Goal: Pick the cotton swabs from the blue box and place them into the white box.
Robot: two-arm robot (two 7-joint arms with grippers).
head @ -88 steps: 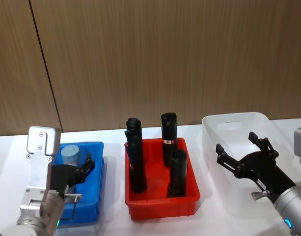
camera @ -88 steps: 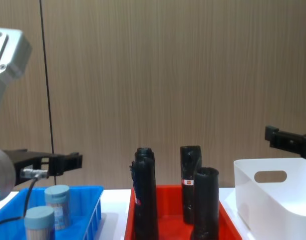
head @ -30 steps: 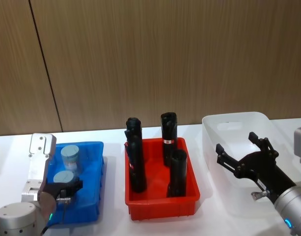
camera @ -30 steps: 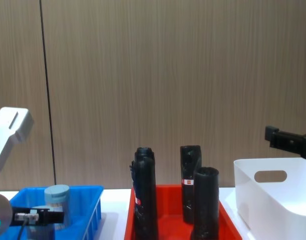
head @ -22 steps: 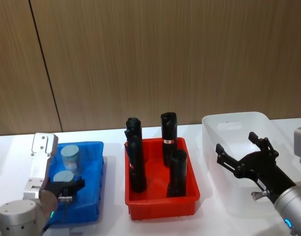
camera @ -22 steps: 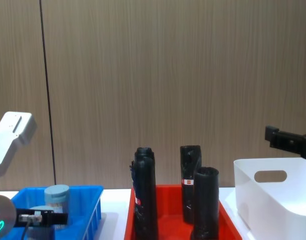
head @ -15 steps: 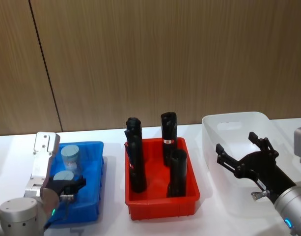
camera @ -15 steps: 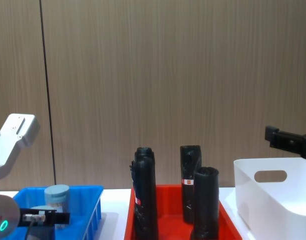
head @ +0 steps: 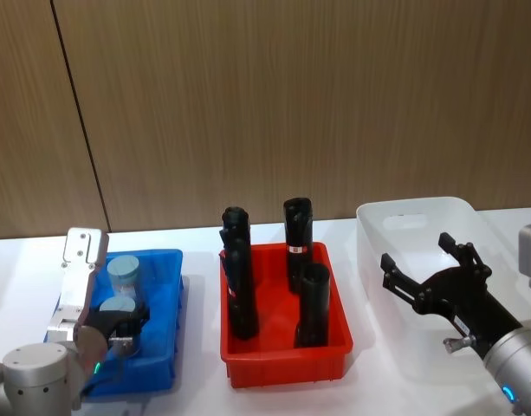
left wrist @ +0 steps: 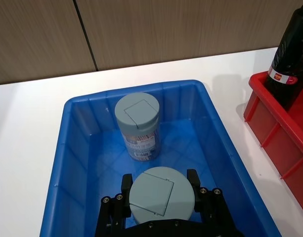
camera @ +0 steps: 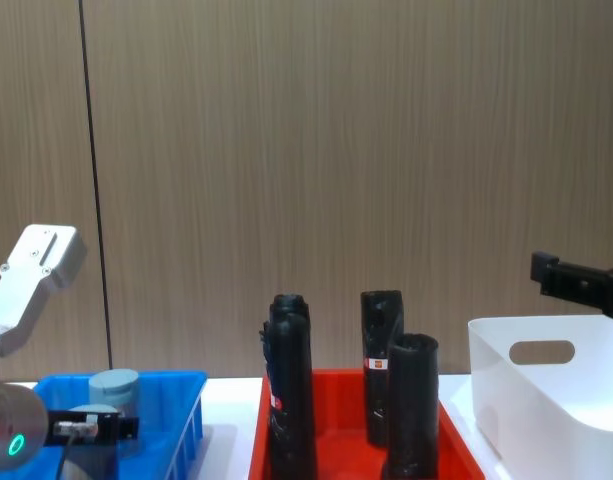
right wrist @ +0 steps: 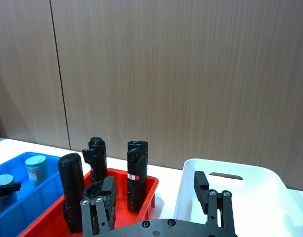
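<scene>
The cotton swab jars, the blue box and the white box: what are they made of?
Cotton swab jars: clear plastic, seemingly; sticks show through the wall; matte pale lids. One is held by the left gripper. Blue box: glossy moulded plastic, light glints on its walls. White box: smooth plastic, probably; rounded moulded corners.

We see a red tray (head: pixel 287 364) on a white table (head: pixel 200 381), holding upright black cylinders (head: pixel 297 243), two close together at its left, one at the back, one nearer the front, with a wood-panelled wall (head: pixel 291 104) behind.
</scene>
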